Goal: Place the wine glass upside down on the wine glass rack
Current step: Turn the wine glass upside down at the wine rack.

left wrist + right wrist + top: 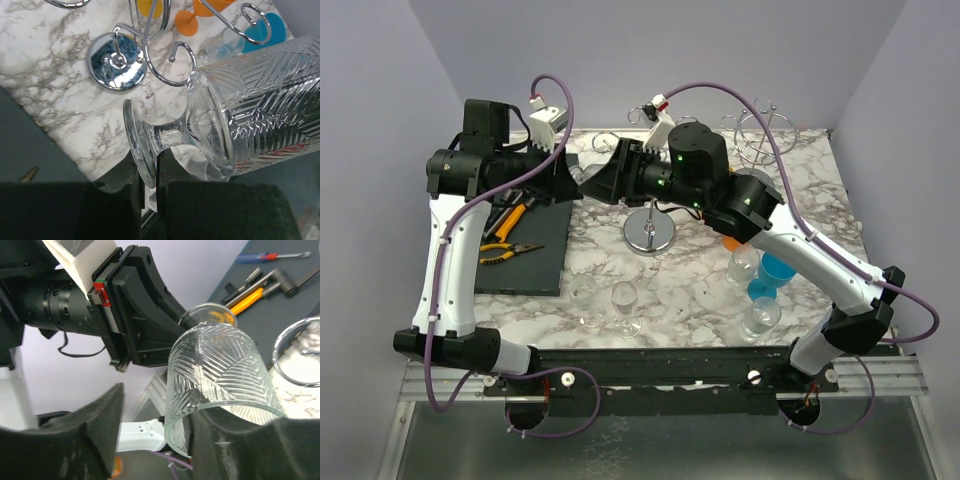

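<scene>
A clear ribbed wine glass (250,105) lies on its side in the air between the two arms. My left gripper (150,182) is shut on the edge of its round foot (140,145). My right gripper (157,405) is open at the bowl (220,370). The rim lies against its right finger (235,440), and the left finger (95,425) stands well off. In the top view both grippers meet near the glass (588,178), which is mostly hidden there. The chrome wine glass rack (649,232) stands just right of it, its base (116,61) and hooks (165,60) below the glass.
Clear glasses (583,297) (625,300) (760,315) stand near the front edge, with a blue one (775,272) and an orange one (732,242) at the right. A dark mat (525,265) with pliers (510,222) lies left. A wire holder (760,135) stands back right.
</scene>
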### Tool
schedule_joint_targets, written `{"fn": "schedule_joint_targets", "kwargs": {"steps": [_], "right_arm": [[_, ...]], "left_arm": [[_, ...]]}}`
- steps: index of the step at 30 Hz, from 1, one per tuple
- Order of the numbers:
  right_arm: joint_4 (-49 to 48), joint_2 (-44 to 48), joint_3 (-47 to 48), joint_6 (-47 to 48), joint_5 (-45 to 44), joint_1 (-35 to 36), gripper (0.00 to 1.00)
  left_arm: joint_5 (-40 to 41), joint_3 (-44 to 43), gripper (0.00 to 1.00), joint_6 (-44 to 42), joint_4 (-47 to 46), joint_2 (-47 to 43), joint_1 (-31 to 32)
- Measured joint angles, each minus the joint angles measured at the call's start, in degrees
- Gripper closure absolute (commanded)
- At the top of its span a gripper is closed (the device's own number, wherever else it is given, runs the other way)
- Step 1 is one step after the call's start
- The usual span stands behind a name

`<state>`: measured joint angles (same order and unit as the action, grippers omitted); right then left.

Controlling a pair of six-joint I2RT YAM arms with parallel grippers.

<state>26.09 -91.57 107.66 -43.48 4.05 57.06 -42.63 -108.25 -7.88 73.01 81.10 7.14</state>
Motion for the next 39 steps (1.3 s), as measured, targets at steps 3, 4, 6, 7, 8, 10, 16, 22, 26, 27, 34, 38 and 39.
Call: {"fn": "schedule_joint_targets", "kwargs": {"steps": [3, 4, 6, 7, 8, 10, 16, 22, 26, 27, 34, 38, 39], "right_arm": [[-0.17, 0.04, -0.04, -2.23, 2.19, 0.00, 0.33], [-0.31, 0.07, -0.17, -3.08, 2.97, -0.04, 0.31], [-0.46, 0.20, -0.37, -4.63, 4.57, -0.20, 0.24], [-0.50, 0.31, -0.50, -5.16, 5.01, -0.26, 0.18], [-0.57, 0.52, -0.68, -5.73, 5.53, -0.48, 0.14], [-0.61, 1.27, -1.29, -6.75, 6.51, -0.81, 0.12], [0.26, 4.81, -3.28, -7.80, 7.21, -2.51, 0.10], [0.90, 10.05, -5.29, -7.96, 8.63, -4.70, 0.08], [-1.33, 13.22, -7.54, -7.89, 16.39, -6.71, 0.09], [-2.43, 13.62, -8.04, -7.82, 19.02, -7.08, 0.09], [-6.27, 12.63, -7.67, -5.60, 31.76, -7.26, 0.09], [-4.20, 10.08, -3.61, -3.08, 32.65, -7.26, 0.02], [-1.68, 8.94, -1.25, -1.79, 31.76, -7.26, 0.00]], "left_arm": [[2.03, 1.40, 1.00, -2.80, -1.62, -1.55, 0.24], [2.80, 1.84, 1.00, -3.65, -2.08, -2.23, 0.28], [4.13, 2.47, 1.00, -5.14, -2.84, -3.41, 0.28], [4.83, 2.71, 1.00, -5.88, -3.28, -3.98, 0.28], [5.25, 2.93, 1.00, -6.56, -3.63, -4.39, 0.35], [5.99, 3.76, 1.00, -7.91, -4.61, -5.55, 0.39], [7.34, 5.95, 1.00, -10.49, -6.97, -7.45, 0.39], [7.78, 5.97, 1.00, -11.74, -8.79, -7.82, 0.39], [7.80, 5.97, 1.00, -12.83, -9.75, -7.87, 0.39], [7.80, 5.97, 1.00, -13.14, -10.08, -7.91, 0.39], [7.78, 5.97, 1.00, -14.67, -10.80, -8.07, 0.39], [7.65, 5.97, 1.00, -15.89, -10.82, -8.41, 0.39], [7.39, 5.99, 1.00, -16.48, -10.82, -8.70, 0.39]]}}
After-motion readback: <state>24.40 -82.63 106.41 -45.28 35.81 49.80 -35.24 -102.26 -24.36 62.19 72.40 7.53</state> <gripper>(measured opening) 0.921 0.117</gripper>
